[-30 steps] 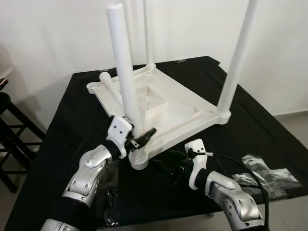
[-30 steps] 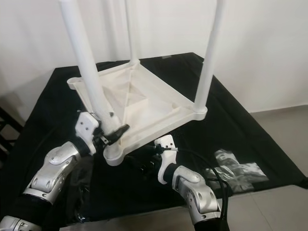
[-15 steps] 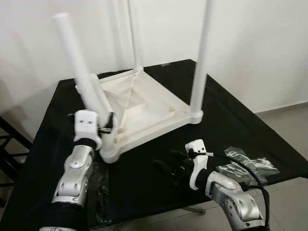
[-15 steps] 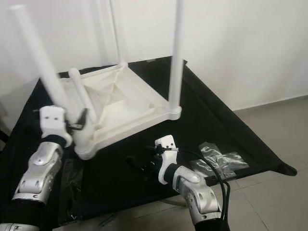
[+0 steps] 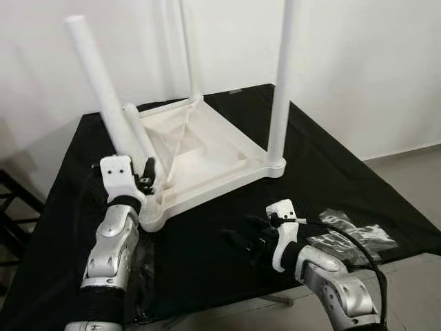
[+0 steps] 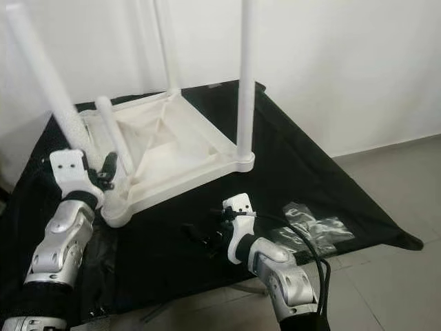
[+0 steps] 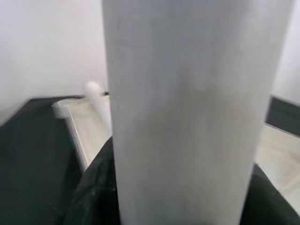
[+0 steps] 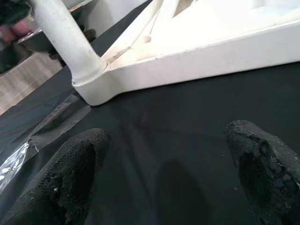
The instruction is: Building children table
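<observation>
The white children's table (image 5: 207,162) lies upside down on a black cloth. Its near-left leg (image 5: 96,83) leans to the left, and my left gripper (image 5: 146,178) is shut on it just above the corner socket. In the left wrist view that leg (image 7: 187,112) stands close between the black fingers. Two more legs stand upright, at the back (image 5: 189,55) and at the right corner (image 5: 279,83). Another white leg (image 5: 140,138) lies slanted in the tabletop's left part. My right gripper (image 5: 242,243) hovers open over the cloth, short of the table's front edge (image 8: 197,61), with nothing between its fingers.
Clear plastic bags (image 5: 351,231) lie on the cloth to my right, and more plastic film (image 5: 141,276) lies by my left arm. The cloth-covered surface (image 5: 331,179) drops to tiled floor (image 6: 406,179) on the right. A dark frame (image 5: 14,207) stands at the left, under the white wall.
The camera has swung, so the whole scene has shifted. My left gripper keeps hold of the leg, which now leans further left. The table's near corner stands further from my right gripper.
</observation>
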`<state>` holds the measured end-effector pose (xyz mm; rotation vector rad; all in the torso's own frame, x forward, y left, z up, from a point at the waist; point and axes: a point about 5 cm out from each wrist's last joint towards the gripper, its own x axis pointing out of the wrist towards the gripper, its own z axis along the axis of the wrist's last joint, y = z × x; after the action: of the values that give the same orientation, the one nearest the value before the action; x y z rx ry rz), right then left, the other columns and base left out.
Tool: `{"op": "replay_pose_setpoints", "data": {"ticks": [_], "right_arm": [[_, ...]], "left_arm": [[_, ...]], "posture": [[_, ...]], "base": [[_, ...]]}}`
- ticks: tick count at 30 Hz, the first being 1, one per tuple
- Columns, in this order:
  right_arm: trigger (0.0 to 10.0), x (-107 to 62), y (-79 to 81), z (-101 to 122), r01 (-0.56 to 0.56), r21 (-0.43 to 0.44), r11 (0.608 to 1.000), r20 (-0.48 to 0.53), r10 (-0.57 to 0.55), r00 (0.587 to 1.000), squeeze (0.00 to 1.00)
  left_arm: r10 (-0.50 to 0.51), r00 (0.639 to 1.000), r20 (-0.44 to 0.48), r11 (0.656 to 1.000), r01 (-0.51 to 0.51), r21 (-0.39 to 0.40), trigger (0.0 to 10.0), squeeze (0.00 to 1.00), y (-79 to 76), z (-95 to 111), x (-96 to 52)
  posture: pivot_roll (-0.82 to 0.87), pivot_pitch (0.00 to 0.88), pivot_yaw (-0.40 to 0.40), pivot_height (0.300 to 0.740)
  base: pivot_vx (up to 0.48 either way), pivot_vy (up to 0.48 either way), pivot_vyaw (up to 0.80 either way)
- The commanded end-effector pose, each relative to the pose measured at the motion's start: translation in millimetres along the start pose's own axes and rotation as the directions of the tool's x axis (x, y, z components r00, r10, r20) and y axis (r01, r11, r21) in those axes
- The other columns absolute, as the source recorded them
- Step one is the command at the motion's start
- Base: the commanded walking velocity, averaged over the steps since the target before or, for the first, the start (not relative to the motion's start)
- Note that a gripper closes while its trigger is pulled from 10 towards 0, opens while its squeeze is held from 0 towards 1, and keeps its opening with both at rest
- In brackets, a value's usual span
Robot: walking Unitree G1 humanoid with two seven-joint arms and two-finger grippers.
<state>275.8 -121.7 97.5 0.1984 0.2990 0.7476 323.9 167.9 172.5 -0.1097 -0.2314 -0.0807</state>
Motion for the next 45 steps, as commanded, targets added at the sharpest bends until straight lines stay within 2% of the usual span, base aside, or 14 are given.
{"op": "replay_pose_setpoints", "data": {"ticks": [1, 3, 6, 10, 13, 18, 19, 23, 24, 31, 37, 39, 43, 45], "right_arm": [[10.0, 2.9, 1.9, -0.1, -0.015, 0.011, 1.0, 0.0, 0.015, 1.0, 0.0], [10.0, 2.9, 1.9, -0.3, -0.016, 0.012, 1.0, -0.001, 0.016, 1.0, 0.0], [10.0, 2.9, 1.9, -0.3, -0.016, 0.012, 1.0, -0.001, 0.016, 1.0, 0.0], [10.0, 2.9, 1.9, -0.7, -0.016, 0.012, 1.0, -0.001, 0.016, 1.0, 0.0], [10.0, 2.9, 2.0, -0.8, -0.015, 0.011, 1.0, -0.002, 0.015, 1.0, 0.0], [10.0, 2.9, 2.0, -1.1, -0.016, 0.01, 1.0, -0.003, 0.016, 1.0, 0.0], [10.0, 2.9, 2.0, -1.2, -0.016, 0.011, 1.0, -0.004, 0.016, 1.0, 0.0], [10.0, 3.0, 2.2, -1.4, -0.016, 0.011, 1.0, -0.003, 0.016, 1.0, 0.0], [10.0, 3.0, 2.4, -1.4, -0.016, 0.011, 1.0, -0.003, 0.016, 1.0, 0.0], [10.0, 3.0, 3.1, -1.5, -0.016, 0.011, 1.0, -0.002, 0.016, 1.0, 0.0], [10.0, 3.1, 2.9, -1.2, -0.016, 0.011, 1.0, -0.002, 0.016, 1.0, 0.0], [10.0, 3.1, 2.2, -0.8, -0.016, 0.01, 1.0, -0.002, 0.016, 1.0, 0.0], [10.0, 3.2, 1.9, -0.7, -0.016, 0.009, 1.0, -0.002, 0.016, 1.0, 0.0], [10.0, 3.3, 1.2, -0.2, -0.015, 0.005, 1.0, -0.003, 0.015, 1.0, 0.0]], "left_arm": [[-0.231, 0.966, 0.117, 0.972, 0.233, -0.006, 0.0, 0.0, -28.3, 23.0, -1.0], [-0.5, 0.859, 0.114, 0.866, 0.495, 0.069, 0.0, 0.0, -59.6, 28.6, -13.2], [-0.5, 0.859, 0.114, 0.866, 0.495, 0.069, 0.0, 0.0, -59.6, 28.6, -13.2], [-0.679, 0.734, 0.026, 0.73, 0.67, 0.138, 0.0, 0.0, -79.9, 17.0, -27.0], [-0.687, 0.727, 0.01, 0.72, 0.678, 0.144, 0.0, 0.0, -78.8, 12.4, -27.1], [-0.642, 0.767, 0.011, 0.758, 0.633, 0.159, 0.0, 0.0, -69.3, 12.0, -22.1], [-0.623, 0.782, 0.01, 0.773, 0.613, 0.165, 10.0, 0.0, -66.6, 12.3, -20.4], [-0.495, 0.869, 0.021, 0.862, 0.487, 0.138, 10.0, 0.0, -49.1, 12.8, -11.8], [-0.46, 0.888, 0.025, 0.883, 0.454, 0.124, 10.0, 1.0, -42.3, 12.7, -10.6], [-0.253, 0.962, 0.105, 0.967, 0.253, 0.005, 10.0, 1.0, -5.0, 21.8, -13.4], [-0.192, 0.975, 0.108, 0.98, 0.197, -0.03, 10.0, 1.0, 7.9, 21.8, -18.6], [-0.05, 0.995, 0.091, 0.995, 0.058, -0.085, 10.0, 1.0, 38.0, 16.4, -35.5], [0.045, 0.997, 0.07, 0.992, -0.036, -0.119, 10.0, 1.0, 52.5, 9.9, -45.5], [0.218, 0.976, -0.014, 0.964, -0.217, -0.155, 10.0, 1.0, 70.9, -10.2, -67.4]], "posture": [[-0.12, 0.0, 0.046, 0.74], [-0.12, 0.0, 0.045, 0.74], [-0.12, 0.0, 0.045, 0.74], [-0.12, 0.0, 0.047, 0.74], [-0.12, 0.0, 0.048, 0.74], [-0.12, 0.0, 0.048, 0.74], [-0.12, 0.0, 0.048, 0.74], [-0.12, 0.0, 0.05, 0.74], [-0.12, 0.0, 0.051, 0.74], [-0.12, 0.0, 0.053, 0.74], [-0.12, 0.0, 0.051, 0.74], [-0.11, 0.0, 0.05, 0.74], [-0.11, 0.0, 0.051, 0.74], [-0.11, 0.0, 0.053, 0.74]], "base": [[0.0, 0.0, 0.0], [0.0, 0.0, 0.0], [0.0, 0.0, 0.0], [0.0, 0.0, 0.0], [0.0, 0.0, 0.0], [0.0, 0.0, 0.0], [0.0, 0.0, 0.0], [0.0, 0.0, 0.0], [0.0, 0.0, 0.0], [0.0, 0.0, 0.0], [0.0, 0.0, 0.0], [0.0, 0.0, 0.0], [0.0, 0.0, 0.0], [0.0, 0.0, 0.0]]}}
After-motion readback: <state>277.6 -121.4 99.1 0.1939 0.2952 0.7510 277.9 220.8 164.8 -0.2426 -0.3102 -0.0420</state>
